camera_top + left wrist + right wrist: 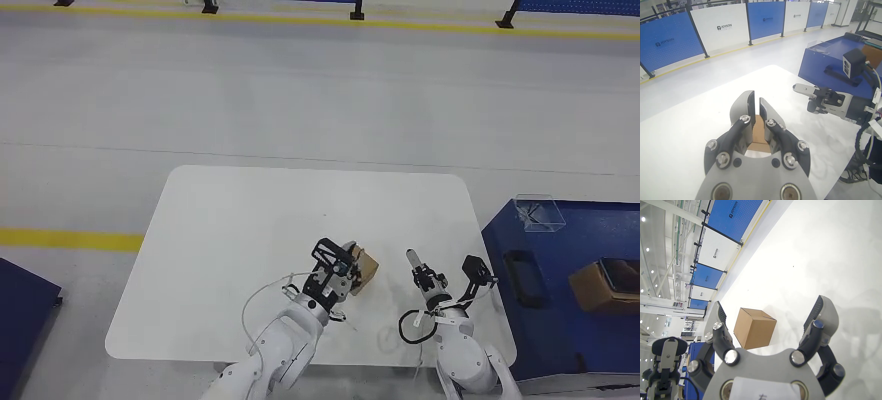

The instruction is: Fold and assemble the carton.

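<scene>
The white worktop (230, 260) carries the carton. A blue cart (560, 330) stands just beside its edge, on the right arm's side. The carton (753, 330) sits on the worktop near the robot's edge, between the two arms. It already stands as a closed brown cube, its visible faces square and seamed, with nothing gripping it.

The right claw (769, 300) is spread wide and empty, aimed past the carton, which lies a little way off to its left. The left claw (756, 100) is drawn narrow and holds nothing, and white worktop shows through the slit at its tips. It hangs just beside the carton, with cardboard showing past its fingers (751, 106).

The folding looks nearly done, so what remains is probably seating the last flap or pressing a seam flat. That calls for bracing first. The wide right claw should close on two opposite walls, low down, so the light box cannot skate across the smooth worktop. The narrowed left claw can then press as a blunt tool along the seam rather than at a corner, firmly but gently enough not to dent the wall. Whether the far faces are fully tucked cannot be told from here — check them before letting go.
</scene>
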